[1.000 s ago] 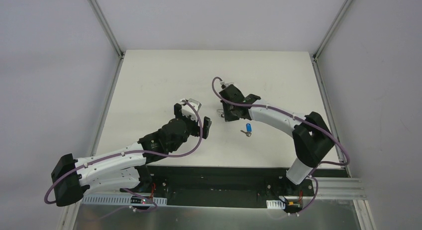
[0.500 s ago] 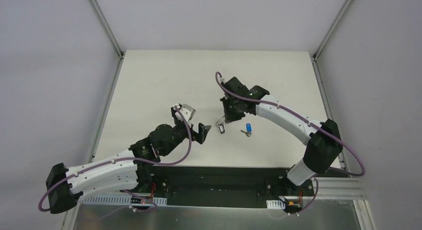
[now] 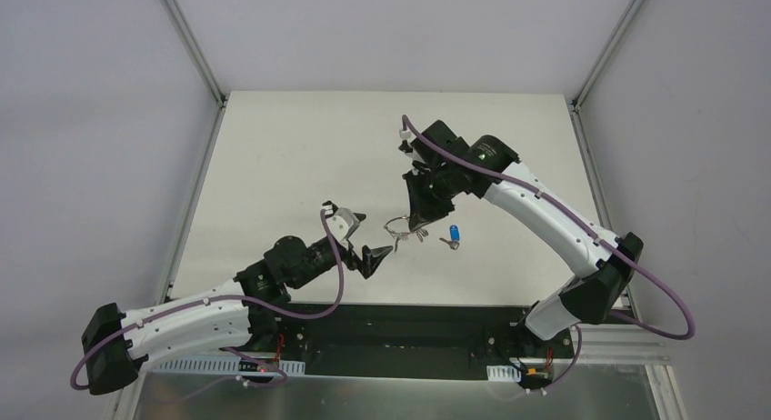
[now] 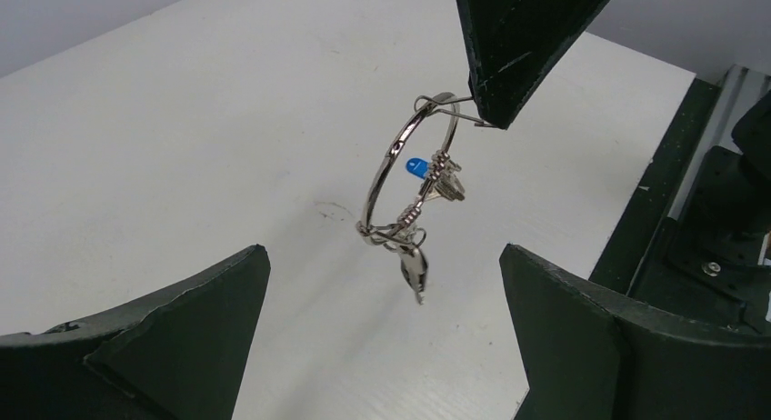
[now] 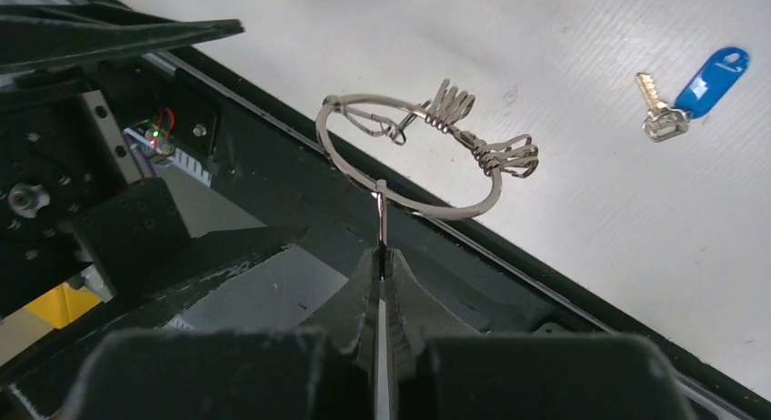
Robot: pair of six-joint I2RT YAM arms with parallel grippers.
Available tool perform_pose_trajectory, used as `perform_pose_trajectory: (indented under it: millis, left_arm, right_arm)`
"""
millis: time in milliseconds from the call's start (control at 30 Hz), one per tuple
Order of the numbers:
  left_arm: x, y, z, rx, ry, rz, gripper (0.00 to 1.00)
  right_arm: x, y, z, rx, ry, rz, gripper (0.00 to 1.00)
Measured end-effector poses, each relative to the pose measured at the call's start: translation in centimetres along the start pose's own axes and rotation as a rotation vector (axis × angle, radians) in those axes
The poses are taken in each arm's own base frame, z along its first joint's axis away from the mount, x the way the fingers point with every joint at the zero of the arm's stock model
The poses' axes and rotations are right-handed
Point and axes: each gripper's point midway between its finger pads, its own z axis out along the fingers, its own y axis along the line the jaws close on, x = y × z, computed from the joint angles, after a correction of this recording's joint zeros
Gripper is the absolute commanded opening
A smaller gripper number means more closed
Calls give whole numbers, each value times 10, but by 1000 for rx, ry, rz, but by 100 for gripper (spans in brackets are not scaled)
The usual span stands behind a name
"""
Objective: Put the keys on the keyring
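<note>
Top view. The right gripper (image 3: 417, 218), its fingers pressed together on a thin stretch of wire, holds the keyring (image 3: 397, 227) clear of the table (image 3: 291, 147). The ring hangs tilted, with a small silver clip (image 4: 414, 273) dangling at its 6 o'clock. The left gripper (image 3: 364, 240), fingers spread wide and holding nothing, faces the ring from about 8 o'clock. The blue key (image 3: 452, 234) lies flat on the table at the ring's 3 o'clock, apart from it and not yet threaded.

Hazard: the pinch takes only one point of the wire (the wrist views show no second support), so the ring may swivel or slip out if the left fingers nudge it while closing, or close off-centre.

Change over the last second: the right arm has risen from the table, lifting the ring. The left gripper has turned and shifted only a little. The blue key has not moved.
</note>
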Motion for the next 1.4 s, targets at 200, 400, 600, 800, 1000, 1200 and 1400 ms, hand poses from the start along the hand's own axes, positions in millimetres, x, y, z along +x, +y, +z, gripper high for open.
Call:
perform_pose_trajectory:
  millis: [200, 400, 600, 800, 1000, 1200, 1400]
  left_arm:
    - [-9, -9, -2, 59, -62, 19, 100]
    - [-9, -11, -7, 88, -109, 66, 100]
    - [-10, -19, -11, 145, -150, 129, 100]
    - [-8, -39, -12, 263, -160, 173, 100]
    - [-4, -51, -13, 337, -154, 181, 100]
    - [0, -56, -13, 363, -142, 182, 100]
    - [1, -58, -10, 375, -128, 183, 98]
  right_arm:
    - [18, 20, -13, -55, 69, -22, 0]
    - [32, 30, -14, -69, 139, -37, 0]
    - [43, 32, -16, -58, 180, -45, 0]
    - [47, 33, -13, -55, 209, -44, 0]
    - [48, 38, -8, -73, 237, -34, 0]
    - [52, 45, -4, -93, 272, -28, 0]
    - [54, 54, -2, -118, 291, -33, 0]
